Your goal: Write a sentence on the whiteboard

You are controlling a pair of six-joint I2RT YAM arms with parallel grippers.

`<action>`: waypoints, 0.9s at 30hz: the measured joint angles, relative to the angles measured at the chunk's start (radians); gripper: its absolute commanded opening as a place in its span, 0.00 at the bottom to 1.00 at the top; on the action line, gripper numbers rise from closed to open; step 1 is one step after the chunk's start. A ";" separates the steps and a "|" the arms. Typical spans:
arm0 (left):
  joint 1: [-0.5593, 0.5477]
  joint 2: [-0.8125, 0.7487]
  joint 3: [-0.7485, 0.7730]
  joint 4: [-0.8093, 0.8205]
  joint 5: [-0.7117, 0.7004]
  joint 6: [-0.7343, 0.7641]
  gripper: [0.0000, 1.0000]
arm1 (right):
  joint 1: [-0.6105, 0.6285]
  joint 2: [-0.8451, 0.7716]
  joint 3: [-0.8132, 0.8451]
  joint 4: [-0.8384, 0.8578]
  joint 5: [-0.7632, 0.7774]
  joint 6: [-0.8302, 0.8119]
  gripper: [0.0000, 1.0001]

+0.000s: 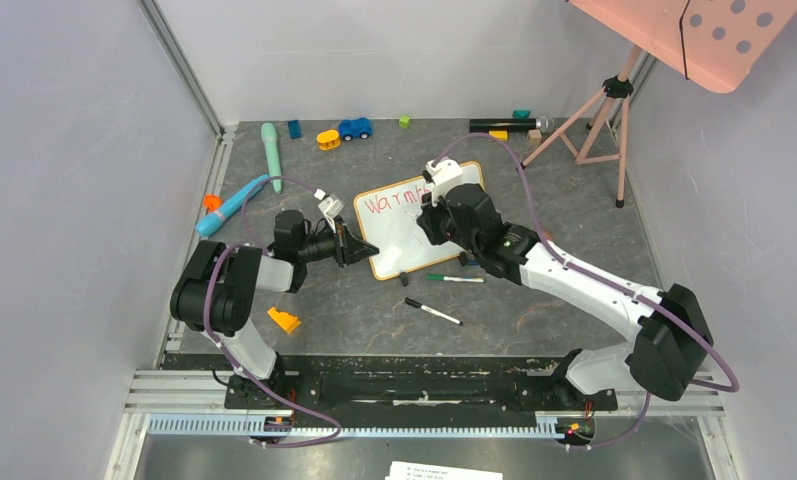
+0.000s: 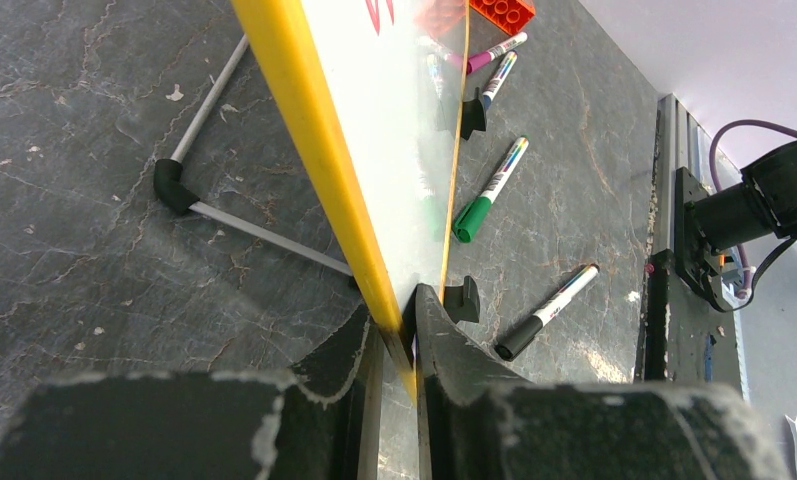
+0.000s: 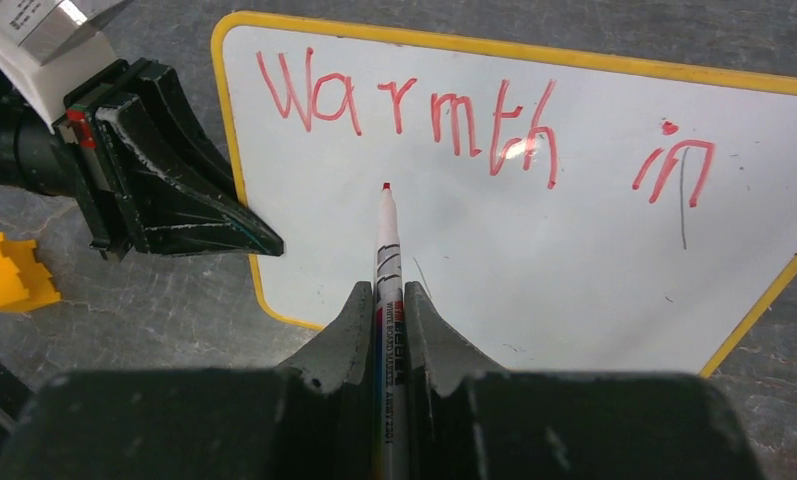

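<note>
The whiteboard [image 1: 394, 238] stands tilted at mid-table; its yellowish frame and white face show in the left wrist view [image 2: 394, 130] and the right wrist view [image 3: 534, 250]. The sentence [image 3: 404, 105] reads "Warmth in" in red along the top line; only "Warmth" [image 1: 394, 204] shows from above. My left gripper [image 1: 362, 252] is shut on the board's left edge [image 2: 399, 320], and also shows in the right wrist view [image 3: 259, 243]. My right gripper [image 1: 430, 226] hovers over the board, shut [image 3: 385, 300] on a red marker [image 3: 386, 235] whose tip points at the bare white below "Warmth".
A green marker [image 1: 454, 278] and a black marker [image 1: 432, 311] lie in front of the board. An orange block [image 1: 284, 320] lies near the left arm. Small toys [image 1: 354, 128] line the back. A pink dotted panel on a tripod [image 1: 694, 35] stands at the back right.
</note>
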State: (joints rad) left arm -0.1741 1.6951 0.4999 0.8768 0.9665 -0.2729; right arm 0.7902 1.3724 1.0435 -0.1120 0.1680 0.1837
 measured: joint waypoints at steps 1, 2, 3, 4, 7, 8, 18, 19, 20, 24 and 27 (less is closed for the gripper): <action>0.000 0.000 0.000 0.000 0.000 0.000 0.02 | 0.001 0.000 0.000 0.002 0.006 0.000 0.00; 0.000 0.000 0.000 0.000 0.000 0.000 0.02 | 0.001 0.000 0.000 0.006 0.015 0.000 0.00; 0.000 0.000 0.000 0.000 0.000 0.000 0.02 | 0.001 0.000 -0.001 0.008 0.023 0.001 0.00; 0.000 0.000 0.000 0.000 -0.001 0.000 0.02 | 0.000 -0.001 -0.002 0.013 0.032 0.002 0.00; 0.000 0.000 0.000 0.000 -0.001 0.000 0.02 | -0.001 -0.006 -0.011 0.025 0.059 0.007 0.00; 0.000 0.000 0.000 0.000 -0.001 0.000 0.02 | -0.001 -0.010 -0.018 0.028 0.072 0.011 0.00; 0.000 0.000 0.000 0.000 -0.001 0.000 0.02 | -0.002 -0.074 -0.072 0.024 0.305 0.067 0.00; 0.000 0.000 0.000 0.000 -0.001 0.000 0.02 | -0.002 -0.077 -0.074 0.024 0.309 0.070 0.00; 0.000 0.000 0.000 0.000 -0.001 0.000 0.02 | -0.002 -0.077 -0.075 0.024 0.310 0.071 0.00; 0.000 0.000 0.000 0.000 -0.001 0.000 0.02 | -0.002 -0.075 -0.076 0.021 0.279 0.071 0.00; 0.000 0.000 0.000 0.001 -0.001 0.000 0.02 | -0.002 -0.057 -0.074 0.020 0.240 0.067 0.00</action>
State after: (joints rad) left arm -0.1741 1.6951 0.4999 0.8776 0.9657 -0.2733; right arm 0.7883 1.3155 0.9699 -0.0917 0.4076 0.2508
